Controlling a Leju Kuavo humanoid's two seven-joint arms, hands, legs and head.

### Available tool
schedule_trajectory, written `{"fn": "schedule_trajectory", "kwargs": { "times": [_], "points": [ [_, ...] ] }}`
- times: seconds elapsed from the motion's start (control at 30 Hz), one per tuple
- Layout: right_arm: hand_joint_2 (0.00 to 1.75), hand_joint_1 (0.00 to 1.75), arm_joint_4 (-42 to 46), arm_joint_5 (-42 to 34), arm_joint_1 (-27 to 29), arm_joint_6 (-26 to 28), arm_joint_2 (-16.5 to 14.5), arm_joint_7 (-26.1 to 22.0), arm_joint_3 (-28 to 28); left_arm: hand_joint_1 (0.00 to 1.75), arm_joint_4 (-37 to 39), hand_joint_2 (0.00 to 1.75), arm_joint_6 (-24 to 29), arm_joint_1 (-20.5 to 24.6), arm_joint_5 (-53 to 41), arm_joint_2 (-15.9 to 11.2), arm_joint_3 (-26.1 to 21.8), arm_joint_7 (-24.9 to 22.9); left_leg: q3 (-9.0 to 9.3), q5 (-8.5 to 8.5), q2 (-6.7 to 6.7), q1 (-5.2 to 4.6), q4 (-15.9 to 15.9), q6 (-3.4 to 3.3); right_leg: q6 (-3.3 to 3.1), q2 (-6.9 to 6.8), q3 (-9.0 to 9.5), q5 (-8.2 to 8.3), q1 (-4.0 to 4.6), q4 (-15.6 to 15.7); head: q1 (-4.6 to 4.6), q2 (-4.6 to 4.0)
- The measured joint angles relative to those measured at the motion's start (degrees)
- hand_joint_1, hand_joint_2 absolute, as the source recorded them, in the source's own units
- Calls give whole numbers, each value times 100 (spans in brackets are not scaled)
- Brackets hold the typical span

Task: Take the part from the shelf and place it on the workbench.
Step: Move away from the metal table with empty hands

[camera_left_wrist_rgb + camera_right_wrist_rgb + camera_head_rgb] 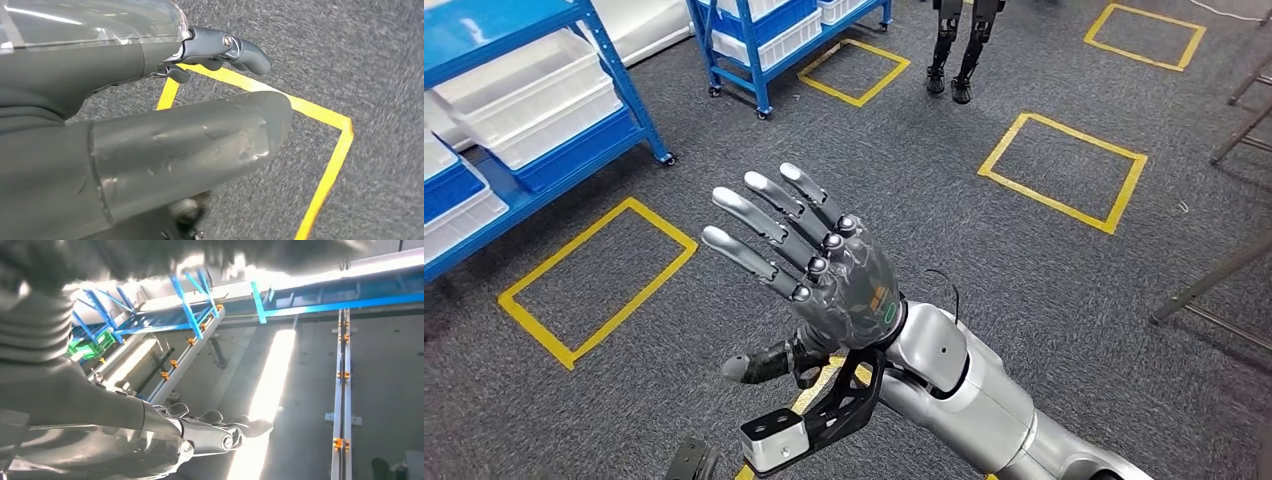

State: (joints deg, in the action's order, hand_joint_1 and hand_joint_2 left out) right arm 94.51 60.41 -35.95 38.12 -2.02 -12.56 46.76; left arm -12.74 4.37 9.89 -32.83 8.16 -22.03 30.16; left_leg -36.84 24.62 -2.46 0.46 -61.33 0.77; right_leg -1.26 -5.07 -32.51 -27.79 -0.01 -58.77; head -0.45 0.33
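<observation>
Right hand [824,270] spread, shelf [544,120] beyond.

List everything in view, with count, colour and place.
shelving racks: two, blue, far left and top centre
bins: several, white, on the rack shelves
floor squares: several, yellow tape outlines on the carpet
carpet: one, dark grey, whole floor
metal legs: a few, grey, right edge
second robot's legs: one pair, dark, top centre
right hand: one, silver and dark, centre, raised, fingers spread, holding nothing
left hand: one, grey, over a yellow tape corner, holding nothing
</observation>
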Motion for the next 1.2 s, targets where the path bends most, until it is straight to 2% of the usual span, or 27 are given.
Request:
{"fn": "schedule_trajectory", "kwargs": {
  "times": [0.07,0.13,0.17,0.23,0.27,0.3,0.33,0.37,0.4,0.43,0.5,0.57,0.6,0.63,0.67,0.73,0.8,0.83,0.87,0.9,0.93,1.0,1.07,1.1,1.13,1.17,1.2],
  "points": [
    [175,0,-65,29,6,5,-14,5,-37,0,-2,0,-7,42,-20,-6,0,2,135,-31,-83,-55,274,-78,40,-94,17,-18,27,2,1,0],
    [175,0,-165,47,17,18,-31,8,-66,0,-3,0,-12,54,-21,-26,0,3,139,-55,39,-54,302,-149,93,-159,37,-38,32,11,1,0],
    [175,0,-217,52,21,27,-47,10,-85,0,-3,0,-14,54,-21,-39,0,6,152,-70,96,-42,330,-181,125,-94,35,-77,19,-23,2,0],
    [175,0,-301,55,29,54,-74,13,-134,0,-4,0,-18,76,-20,-56,0,14,177,-106,199,-9,381,-249,173,193,-115,-303,-7,-372,3,0],
    [175,0,-343,55,41,67,-79,13,-156,0,-4,0,-19,95,-20,-58,0,18,174,-113,253,-10,386,-268,182,350,-280,-474,-21,-718,4,0],
    [175,0,-384,55,61,77,-80,13,-173,0,-4,0,-19,110,-19,-59,0,19,169,-117,315,-9,383,-282,188,438,-487,-637,-26,-1116,4,0],
    [175,0,-425,55,87,80,-79,13,-183,0,-4,0,-19,115,-19,-60,0,20,167,-119,388,-9,379,-287,195,478,-668,-728,-31,-1443,4,0],
    [175,0,-462,55,111,81,-79,13,-187,0,-4,0,-19,114,-19,-62,0,20,166,-118,464,-9,371,-286,201,493,-777,-713,-39,-1604,3,0],
    [175,0,-490,52,127,84,-81,13,-191,0,-4,0,-19,109,-19,-63,0,20,165,-115,547,-6,357,-282,204,505,-774,-577,-50,-1532,3,0],
    [175,0,-511,44,135,86,-85,13,-199,0,-4,0,-19,106,-17,-65,0,21,165,-108,629,-1,337,-270,205,542,-660,-352,-67,-1239,3,0],
    [175,0,-563,20,146,90,-94,10,-229,0,-5,0,-20,106,0,-65,0,31,135,-83,779,7,278,-226,204,817,-347,7,-120,-489,3,0],
    [175,0,-654,-1,182,91,-102,3,-262,0,-5,0,-30,94,31,-65,0,50,69,-86,915,23,245,-156,196,1044,-209,83,-136,-142,3,0],
    [175,0,-726,-6,203,92,-107,-3,-273,0,-5,0,-38,74,44,-64,0,55,42,-100,983,35,246,-112,181,1045,-201,75,-119,-118,3,0],
    [175,0,-808,-8,221,92,-115,-9,-279,0,-4,0,-48,43,50,-63,0,57,23,-116,1052,54,264,-70,151,978,-194,87,-114,-107,2,0],
    [175,0,-907,-5,231,93,-130,-15,-284,0,-4,0,-55,4,50,-62,0,54,12,-108,1027,63,249,-41,115,906,-173,100,-111,-79,3,0],
    [175,0,-1177,28,245,108,-182,-22,-306,0,-4,0,-65,-48,49,-56,0,39,-125,61,750,48,-31,-4,39,735,-126,127,-120,-9,-2,0],
    [175,0,-1525,97,284,126,-216,-27,-358,0,-4,0,-72,-58,48,-38,0,26,-435,386,423,39,-674,21,-7,544,-105,125,-90,15,-5,0],
    [175,0,-1707,140,315,132,-218,-37,-396,0,-4,0,-79,-59,48,-27,0,23,-596,518,363,45,-997,34,-19,451,-106,119,-76,15,-4,0],
    [175,0,-1934,212,353,138,-227,-64,-456,0,-4,0,-89,-69,47,-16,0,22,-690,569,328,48,-1194,43,-24,355,-108,112,-66,14,-4,0],
    [175,0,-2142,286,392,142,-238,-96,-519,0,-4,0,-100,-83,47,-9,0,22,-698,537,302,51,-1227,46,-25,266,-110,106,-60,13,-4,0],
    [175,0,-2404,397,426,146,-263,-139,-619,0,-4,0,-111,-95,48,-5,0,22,-588,413,277,52,-1043,44,-19,189,-108,99,-58,12,-4,0],
    [175,0,-2881,620,477,155,-327,-204,-851,0,-4,0,-128,-103,48,-2,0,25,-164,104,98,31,-300,21,11,54,-91,77,-46,7,-4,0],
    [175,0,-3318,791,494,164,-382,-227,-1075,0,-4,0,-142,-89,49,3,0,26,126,-25,-61,-15,217,-45,62,-44,-69,50,-16,1,-1,0],
    [175,0,-3505,842,498,168,-404,-229,-1165,0,-4,0,-148,-85,49,5,-1,24,156,-8,-73,-41,281,-81,88,-88,-55,40,-4,4,1,0],
    [175,0,-3684,879,506,170,-425,-231,-1250,0,-4,0,-152,-86,48,6,-2,22,159,-16,-9,-50,290,-123,115,-137,-36,32,-1,10,3,0],
    [175,0,-3836,908,515,172,-451,-233,-1335,0,-4,0,-155,-96,47,7,-4,21,171,-24,45,-42,311,-160,150,-143,-19,15,-9,11,3,0],
    [175,0,-3961,934,519,174,-474,-236,-1415,0,-4,0,-155,-103,45,8,-6,19,189,-36,99,-31,336,-194,181,-70,-18,-22,-24,-21,3,0]
  ]
}}
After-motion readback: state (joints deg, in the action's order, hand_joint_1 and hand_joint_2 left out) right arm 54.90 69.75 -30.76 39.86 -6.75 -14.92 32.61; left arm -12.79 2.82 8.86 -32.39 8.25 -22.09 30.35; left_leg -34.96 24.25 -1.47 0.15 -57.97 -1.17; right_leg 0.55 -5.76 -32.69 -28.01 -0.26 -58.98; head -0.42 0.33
